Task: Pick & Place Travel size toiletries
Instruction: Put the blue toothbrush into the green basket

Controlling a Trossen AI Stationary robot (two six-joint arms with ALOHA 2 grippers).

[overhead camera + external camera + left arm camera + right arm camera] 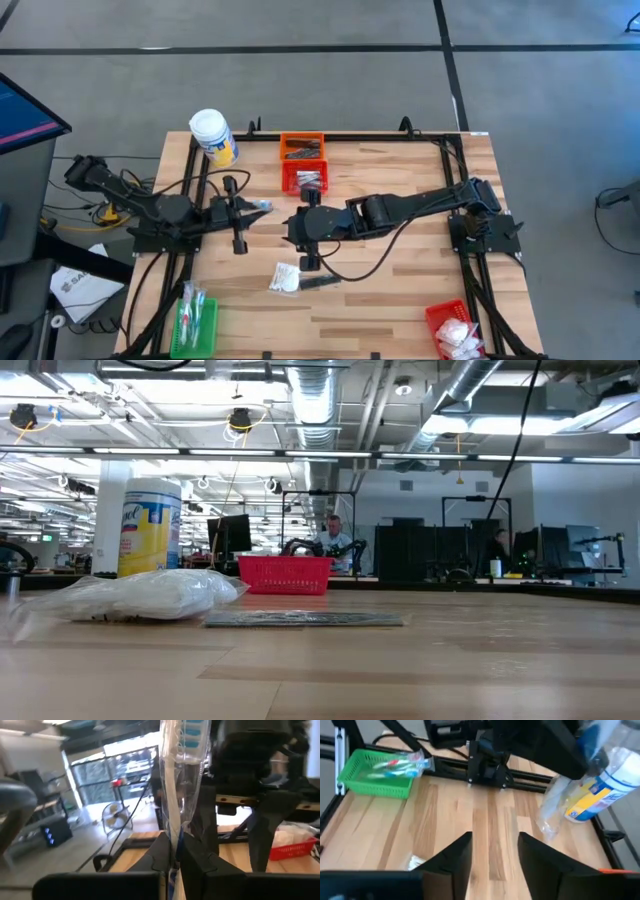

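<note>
Left hand clamped shut, arm extended inward. Right hand fingers parted, arm reaching across toward centre, nothing between fingers.

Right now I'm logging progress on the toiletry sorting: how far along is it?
Partly done. The green basket, the red basket and the orange basket already hold items. In hand: the left end effector is shut on a clear-wrapped toothbrush; the right end effector is open and empty. Left: a white packet and a dark slim comb on the table.
</note>
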